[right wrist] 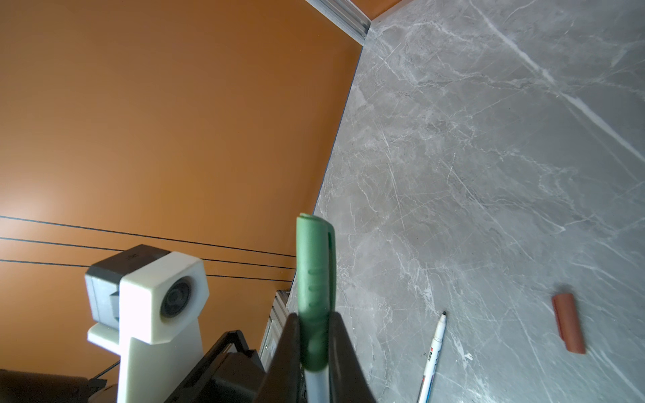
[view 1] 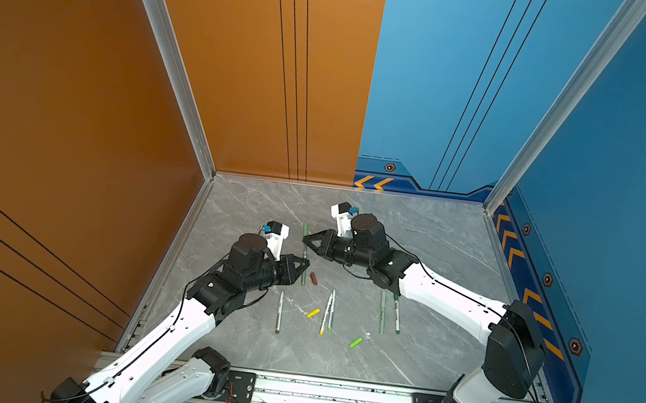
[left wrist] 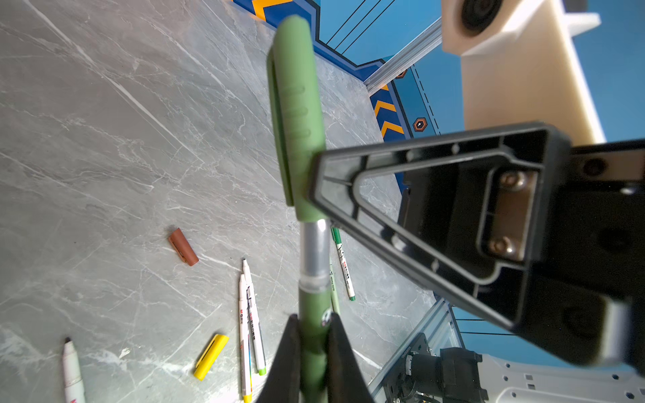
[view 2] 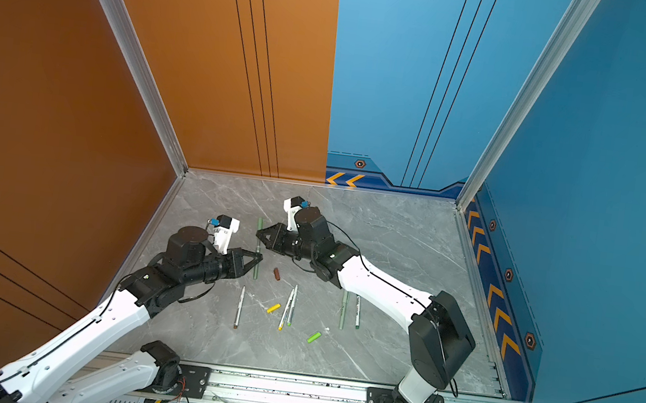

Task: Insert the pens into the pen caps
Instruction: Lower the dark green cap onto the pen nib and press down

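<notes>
My left fingers (view 1: 302, 263) are closed on the barrel of the olive-green pen (left wrist: 313, 301). My right fingers (view 1: 308, 243) are closed on the mouth end of the olive-green cap (left wrist: 296, 115). The two grips approach from opposite sides, so pen and cap share one axis. Each grip holds one part only, which leaves the joint free to slide. Both grips sit close to the joint, which I judge limits bending under push.

A grey section (left wrist: 315, 251) of the pen shows between cap mouth and barrel. I judge the cap started but not seated; the step in hand is the closing push along the axis.

The pair is held clear of the table (view 1: 443, 234), above its rear-left quarter, running front to rear. Holding it raised keeps the loose items undisturbed.

- Just beside, toward the front edge: the brown cap (view 1: 313, 278).
- Nearer the front edge: the brown-ended pen (view 1: 280, 310), the yellow cap (view 1: 313, 313), the yellow-ended pen (view 1: 325, 316) and lime-ended pen (view 1: 332, 308) close together, and the lime cap (view 1: 356, 342).
- Toward the right edge: the pale sage pen (view 1: 383, 314) and green-ended pen (view 1: 397, 316), side by side. Their rear ends run under my right forearm (view 1: 447, 297), so I cannot tell whether they are capped.
</notes>
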Robot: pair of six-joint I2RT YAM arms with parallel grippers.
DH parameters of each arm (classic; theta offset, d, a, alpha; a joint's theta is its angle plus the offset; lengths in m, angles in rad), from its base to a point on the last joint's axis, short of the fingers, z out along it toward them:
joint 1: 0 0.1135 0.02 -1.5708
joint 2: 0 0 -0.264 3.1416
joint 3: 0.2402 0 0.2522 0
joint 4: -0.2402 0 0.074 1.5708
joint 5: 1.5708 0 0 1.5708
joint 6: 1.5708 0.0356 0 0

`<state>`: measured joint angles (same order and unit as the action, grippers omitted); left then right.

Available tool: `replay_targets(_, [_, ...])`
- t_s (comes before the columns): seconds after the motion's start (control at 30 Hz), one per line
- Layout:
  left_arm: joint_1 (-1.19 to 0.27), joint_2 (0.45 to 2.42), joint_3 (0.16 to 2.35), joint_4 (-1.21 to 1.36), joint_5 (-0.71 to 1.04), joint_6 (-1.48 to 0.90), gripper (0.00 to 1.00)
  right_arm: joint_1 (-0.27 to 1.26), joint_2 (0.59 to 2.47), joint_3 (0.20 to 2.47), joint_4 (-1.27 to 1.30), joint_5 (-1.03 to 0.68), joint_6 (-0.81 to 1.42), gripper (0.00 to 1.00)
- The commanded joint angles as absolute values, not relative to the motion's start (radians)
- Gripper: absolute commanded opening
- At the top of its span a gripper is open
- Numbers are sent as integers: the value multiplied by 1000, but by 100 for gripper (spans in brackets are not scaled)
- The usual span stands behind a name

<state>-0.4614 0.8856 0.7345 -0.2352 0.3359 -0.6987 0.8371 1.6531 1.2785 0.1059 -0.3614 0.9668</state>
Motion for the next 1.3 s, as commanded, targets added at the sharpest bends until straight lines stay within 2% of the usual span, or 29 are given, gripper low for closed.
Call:
replay_targets(0.0, [-469,866,759,-152,329,-684,0,872,1660,1256,92,-391,966,4])
replay_targets(0.83, [-441,892,852,-133,305,-653,0,945,1676,1202,150,-336,940,6])
replay_targets(1.0, [-440,886,847,-138,316,-648,0,940,1655,1201,149,-334,928,17])
replay_targets(1.1, [-439,882,827,-144,345,-640,0,924,1627,1223,116,-342,889,29])
replay_targets(1.2, [-439,873,799,-151,387,-637,0,909,1592,1257,56,-345,836,45])
replay_targets(1.27, [-442,859,780,-156,402,-640,0,899,1572,1276,14,-342,804,51])
